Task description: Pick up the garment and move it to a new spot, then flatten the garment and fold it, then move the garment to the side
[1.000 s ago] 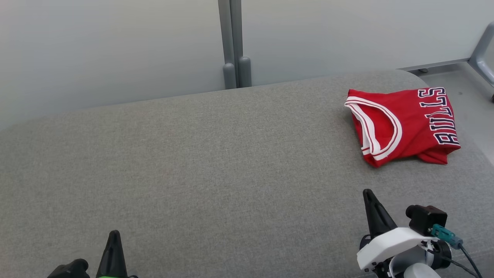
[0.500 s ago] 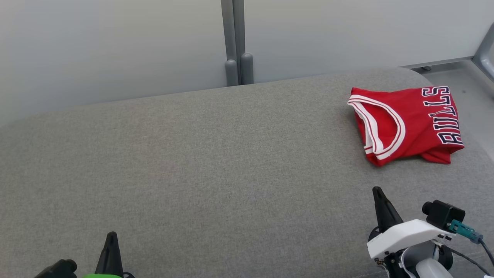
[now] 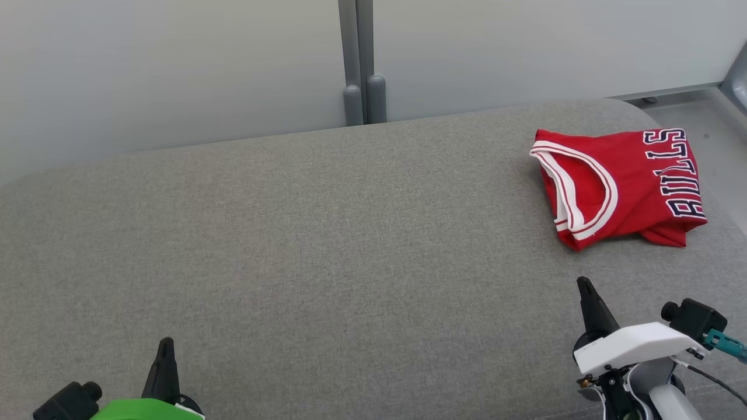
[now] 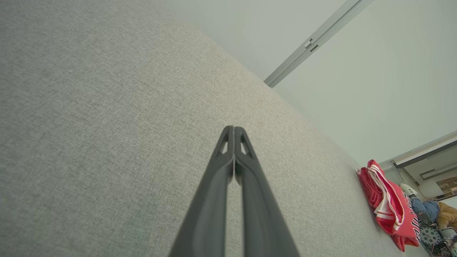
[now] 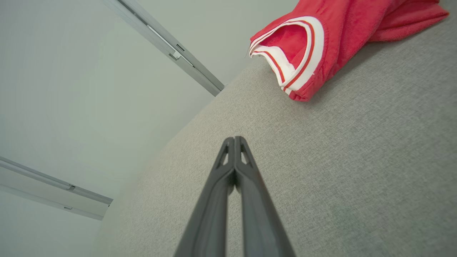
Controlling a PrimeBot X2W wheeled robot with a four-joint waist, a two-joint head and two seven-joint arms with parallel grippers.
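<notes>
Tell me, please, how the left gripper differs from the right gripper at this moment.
1. The left gripper has a green cover behind its fingers; the right gripper has a white one.
2. The right gripper sits near the red jersey; the left gripper is far across the grey cushion from it.
Shared: both are shut, hold nothing, and point up the head view.

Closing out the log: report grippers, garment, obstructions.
Left gripper shut, holding nothing. Right gripper shut, holding nothing, short of the jersey. Jersey folded at the grey cushion's right end. Nothing between it and the right gripper.
</notes>
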